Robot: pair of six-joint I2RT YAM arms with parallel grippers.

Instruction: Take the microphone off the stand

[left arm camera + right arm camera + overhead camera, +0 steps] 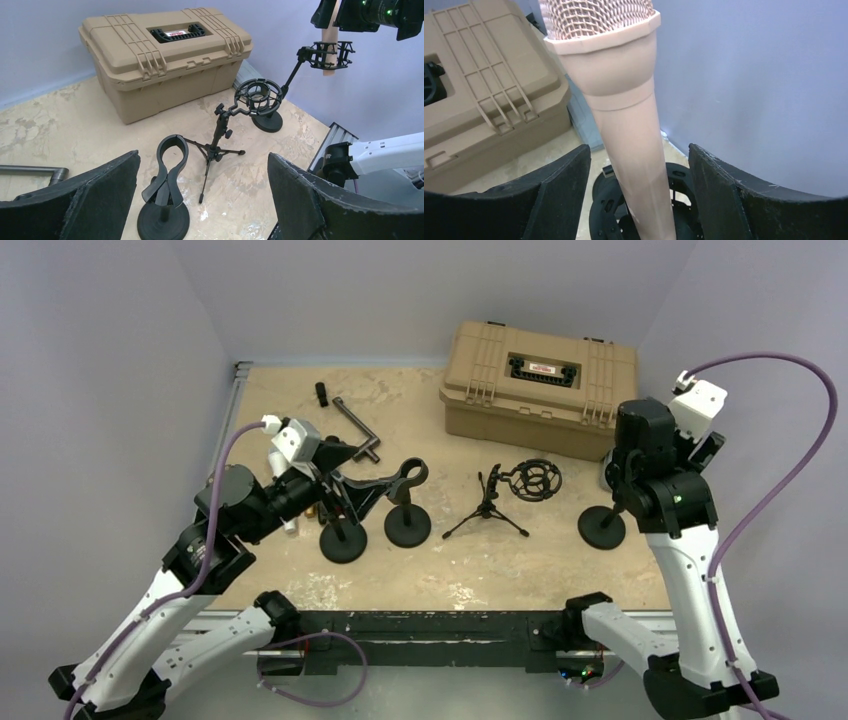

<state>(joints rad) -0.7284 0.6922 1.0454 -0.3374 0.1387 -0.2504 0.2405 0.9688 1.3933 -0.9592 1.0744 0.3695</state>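
From above, the right gripper (614,478) hangs over the stand (602,527) at the right side of the table (300,400). The left gripper (345,482) is well apart at the left.

In the left wrist view, the left jaws are wide with nothing between them. At far right the microphone (328,47) stands upright in the shock mount (327,54).

In the right wrist view, the right jaws are wide on either side of the microphone's barrel and do not touch it. They should probably close squarely below the mesh head, then draw straight up along the barrel's axis. A sideways pull could tip the stand.
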